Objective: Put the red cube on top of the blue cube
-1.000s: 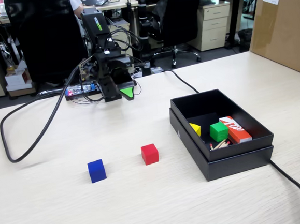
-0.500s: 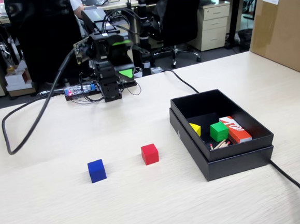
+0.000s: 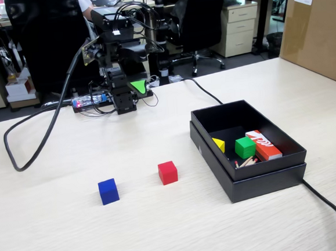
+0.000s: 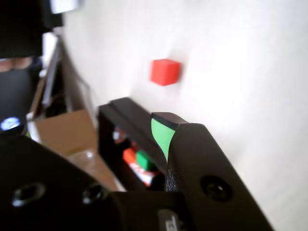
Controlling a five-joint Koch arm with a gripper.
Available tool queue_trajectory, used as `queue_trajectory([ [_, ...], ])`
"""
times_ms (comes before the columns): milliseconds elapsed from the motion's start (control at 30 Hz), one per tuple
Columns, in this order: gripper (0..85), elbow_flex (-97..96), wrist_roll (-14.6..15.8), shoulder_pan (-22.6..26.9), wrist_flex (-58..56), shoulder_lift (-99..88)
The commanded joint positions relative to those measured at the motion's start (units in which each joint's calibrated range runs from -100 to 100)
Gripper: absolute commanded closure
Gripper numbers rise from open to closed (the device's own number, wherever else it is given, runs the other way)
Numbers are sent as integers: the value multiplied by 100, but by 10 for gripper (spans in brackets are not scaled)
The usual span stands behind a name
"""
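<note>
Nearest, the blue cube (image 3: 108,191) and the red cube (image 3: 167,172) sit apart on the table (image 3: 164,230), unstacked. Farther back, the gripper (image 3: 138,87) hangs raised and empty; its jaw opening cannot be judged.

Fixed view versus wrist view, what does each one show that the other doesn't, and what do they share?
Only the fixed view shows the blue cube, the yellow piece in the box, and the whole arm back at its base. Only the wrist view gives a close look at a green-tipped finger. Both show the red cube on the table, the black box, and its green cube.
</note>
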Motion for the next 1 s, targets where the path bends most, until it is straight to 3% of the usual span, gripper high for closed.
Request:
queue_trajectory([
  [0,352,314,0,5,-562,90],
  [233,366,1284,54,93,-2315,893],
  [567,374,1646,73,49,-2618,1639],
  [967,395,2444,347,10,-3888,2683],
])
